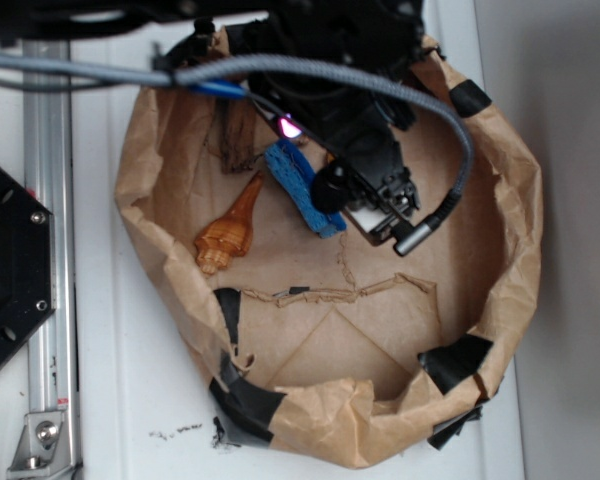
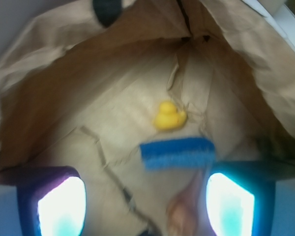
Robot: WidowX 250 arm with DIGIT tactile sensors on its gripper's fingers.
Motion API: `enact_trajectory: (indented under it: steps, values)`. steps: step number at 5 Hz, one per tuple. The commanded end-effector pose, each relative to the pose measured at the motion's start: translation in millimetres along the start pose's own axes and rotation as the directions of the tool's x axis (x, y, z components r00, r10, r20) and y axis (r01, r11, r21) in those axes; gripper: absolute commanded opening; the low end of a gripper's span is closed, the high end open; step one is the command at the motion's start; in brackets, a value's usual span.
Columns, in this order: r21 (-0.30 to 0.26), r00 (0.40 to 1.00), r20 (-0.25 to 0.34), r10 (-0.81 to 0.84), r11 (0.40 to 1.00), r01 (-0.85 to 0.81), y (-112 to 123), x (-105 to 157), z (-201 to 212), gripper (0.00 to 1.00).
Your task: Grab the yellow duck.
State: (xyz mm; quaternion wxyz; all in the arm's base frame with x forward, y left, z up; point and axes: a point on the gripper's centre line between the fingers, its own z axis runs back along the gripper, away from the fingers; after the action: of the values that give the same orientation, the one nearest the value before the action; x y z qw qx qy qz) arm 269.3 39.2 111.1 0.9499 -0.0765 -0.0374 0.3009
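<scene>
The yellow duck (image 2: 168,116) is small and glossy and sits on the brown paper floor, in the middle of the wrist view. It lies just beyond the blue sponge (image 2: 177,153). My gripper (image 2: 145,206) is open and empty, its two lit fingers (image 2: 59,206) wide apart at the bottom of the view, short of the sponge. In the exterior view the duck is hidden under the arm. There my gripper (image 1: 365,190) hangs over the right end of the sponge (image 1: 298,183).
An orange-brown spiral seashell (image 1: 228,232) lies left of the sponge, blurred in the wrist view (image 2: 184,211). A dark brown piece (image 1: 236,135) lies at the back. Crumpled paper walls (image 1: 510,250) with black tape (image 1: 458,358) ring the floor. A metal rail (image 1: 48,250) runs along the left.
</scene>
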Motion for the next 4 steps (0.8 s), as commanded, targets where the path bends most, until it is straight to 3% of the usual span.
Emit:
enact_trajectory:
  steps: [1,3,4]
  values:
    - [0.166,0.978,0.016,-0.208,0.965,0.203,6.7,20.0,-33.1,1.00]
    - [0.250,0.981,-0.037,-0.193,0.948,0.196,26.3,29.6,-66.5,1.00]
    - [0.245,0.983,-0.089,-0.162,0.953,0.179,31.8,30.5,-92.9,0.52]
